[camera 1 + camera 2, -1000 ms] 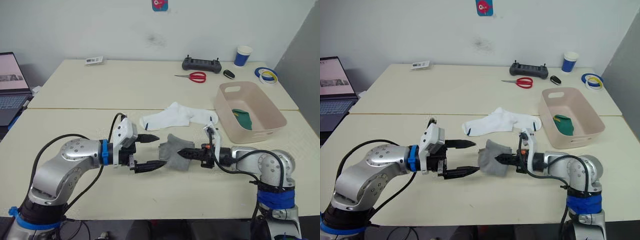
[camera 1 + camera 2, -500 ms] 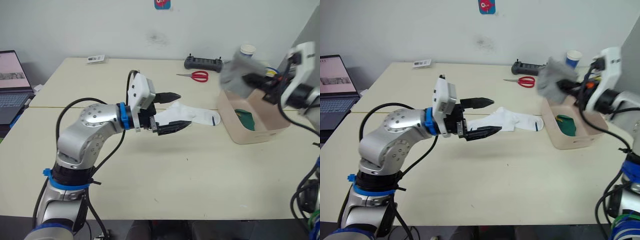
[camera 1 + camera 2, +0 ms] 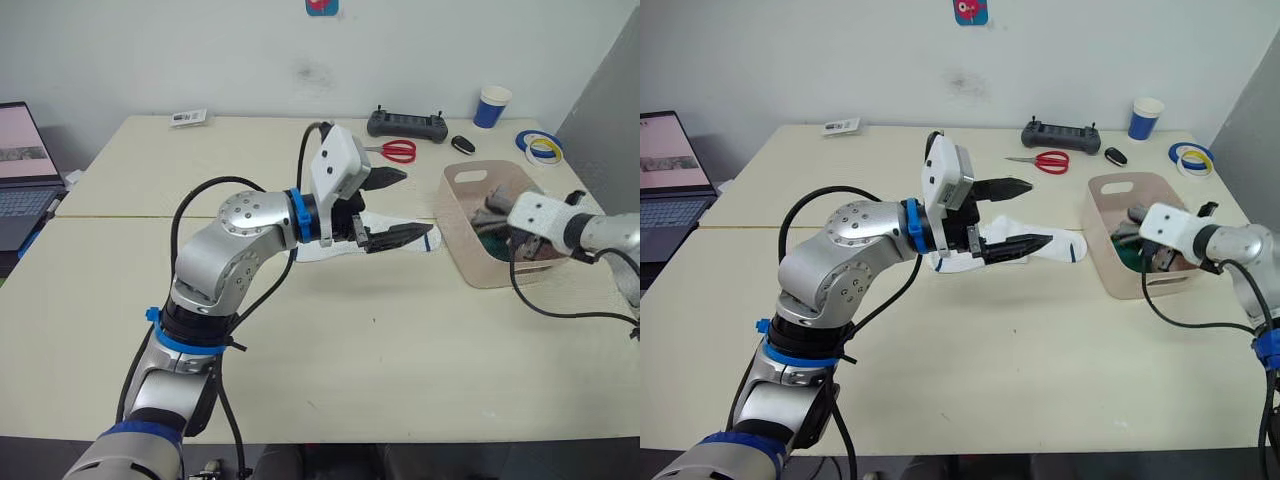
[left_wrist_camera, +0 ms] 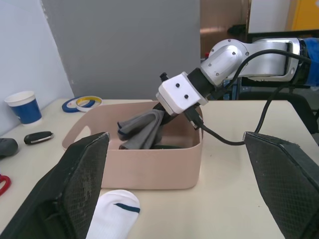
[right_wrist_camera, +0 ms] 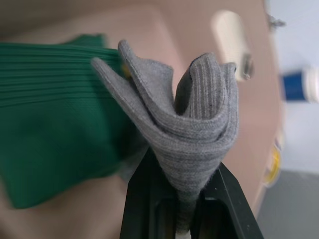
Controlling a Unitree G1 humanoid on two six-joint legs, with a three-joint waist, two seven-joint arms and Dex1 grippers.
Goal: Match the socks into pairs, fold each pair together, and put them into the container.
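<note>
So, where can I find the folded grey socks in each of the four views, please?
Left eye view: grey socks inside the container, at the right tool.
Right eye view: at the container's middle.
Left wrist view: hanging over the tub's inside.
Right wrist view: pinched in the right tool, above the green socks.
Shared landmark: the container, which shows in all four views.

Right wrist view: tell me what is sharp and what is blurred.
Right wrist view: the folded grey socks between the fingers are sharp, ribbing visible; the green socks and the container wall behind are soft and out of focus.
</note>
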